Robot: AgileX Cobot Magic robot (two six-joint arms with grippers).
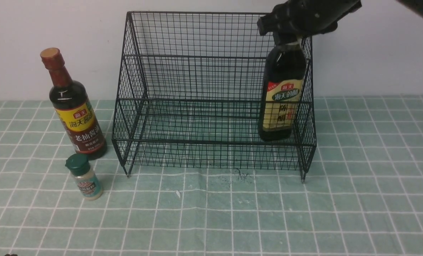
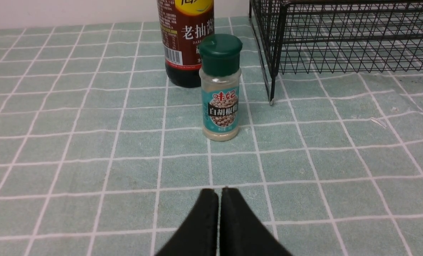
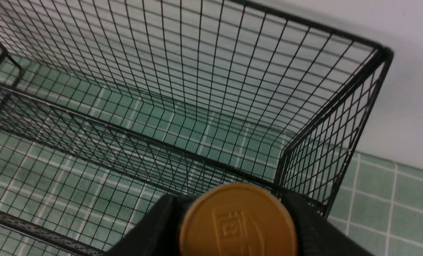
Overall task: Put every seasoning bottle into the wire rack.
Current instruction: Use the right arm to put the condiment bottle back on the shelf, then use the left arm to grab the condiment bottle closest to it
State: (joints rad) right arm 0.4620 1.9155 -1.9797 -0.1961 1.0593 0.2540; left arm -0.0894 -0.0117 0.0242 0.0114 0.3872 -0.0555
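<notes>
Held the tan-capped vinegar bottle [image 1: 284,90] in the right gripper [image 3: 237,220] — fingers closed about the top of it, on either side of the tan cap [image 3: 238,229]. Pointed cap-up, with a long axis close to vertical, tipped a little toward the right at the top in the front view. Placed within the right end of the black wire rack [image 1: 211,142], behind the front wires and beside the right side panel, with the beige label facing the front camera.

Stood cap-up on the checked tablecloth [image 1: 211,220], to the left of the rack: the red-necked soy sauce bottle [image 1: 78,119]. Stood nearer the camera, just in front of that bottle and also cap-up: the green-capped pepper shaker [image 1: 85,179]. Kept clear of both in the left gripper [image 2: 219,193] — fingers closed, around nothing. Rose behind the rack, in pale white: the wall [image 1: 375,53].
</notes>
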